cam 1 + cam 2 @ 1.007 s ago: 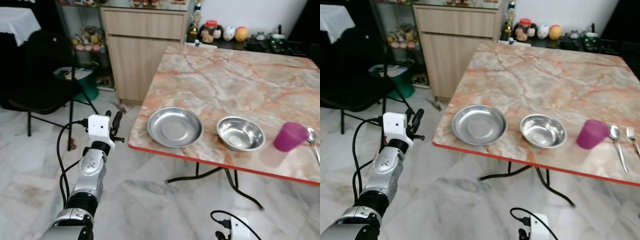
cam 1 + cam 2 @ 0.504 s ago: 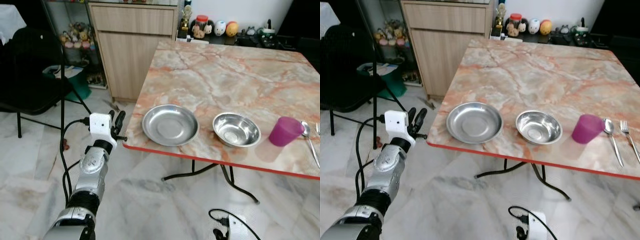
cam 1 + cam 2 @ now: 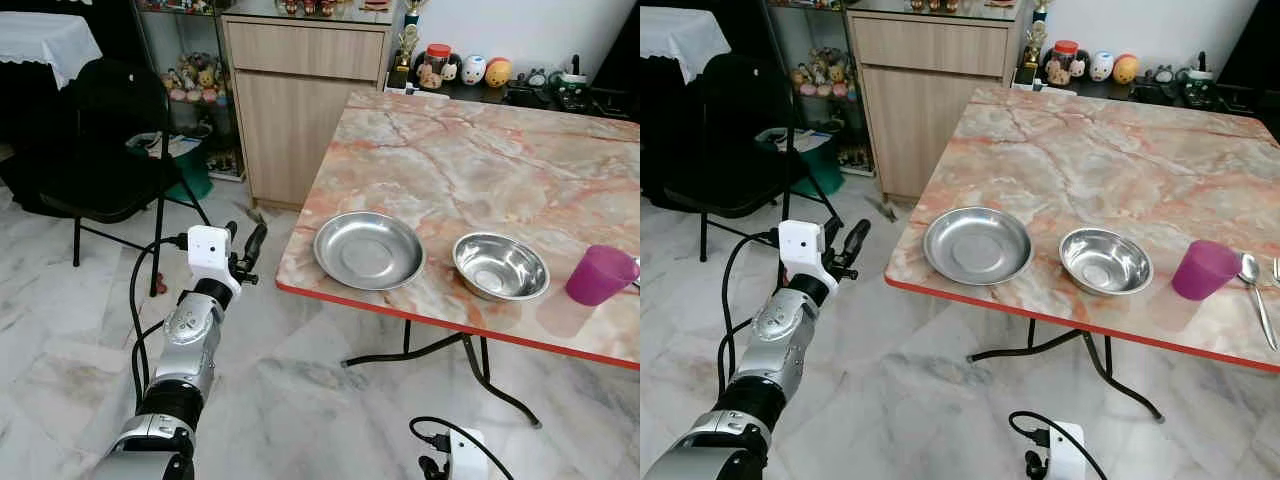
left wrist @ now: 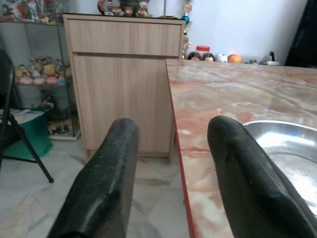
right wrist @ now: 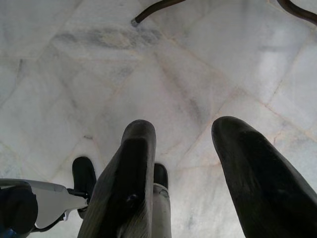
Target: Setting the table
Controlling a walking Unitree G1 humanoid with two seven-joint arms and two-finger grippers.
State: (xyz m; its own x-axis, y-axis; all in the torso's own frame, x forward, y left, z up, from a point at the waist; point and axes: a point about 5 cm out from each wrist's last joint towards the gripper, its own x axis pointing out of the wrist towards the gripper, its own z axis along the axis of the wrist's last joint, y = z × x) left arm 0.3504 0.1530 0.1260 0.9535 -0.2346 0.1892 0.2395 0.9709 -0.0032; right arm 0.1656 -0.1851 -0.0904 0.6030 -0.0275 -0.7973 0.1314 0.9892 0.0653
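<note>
- An empty plate, empty bowl and purple cup are lined along the marble table edge.
- The left end effector, fingers apart, is held off the corner; the right end effector, fingers apart, hangs over the floor.

A black folding chair stands on the pale marble floor at the far left, with a white tablecloth hanging over something dark behind it. Just right of the chair, a green bin sits on the floor in front of a glass shelf unit holding small figurines. A light wooden cabinet stands against the far wall next to the shelves. Along the far right runs a dark surface carrying a red-lidded jar, round painted figures and a trophy.
</note>
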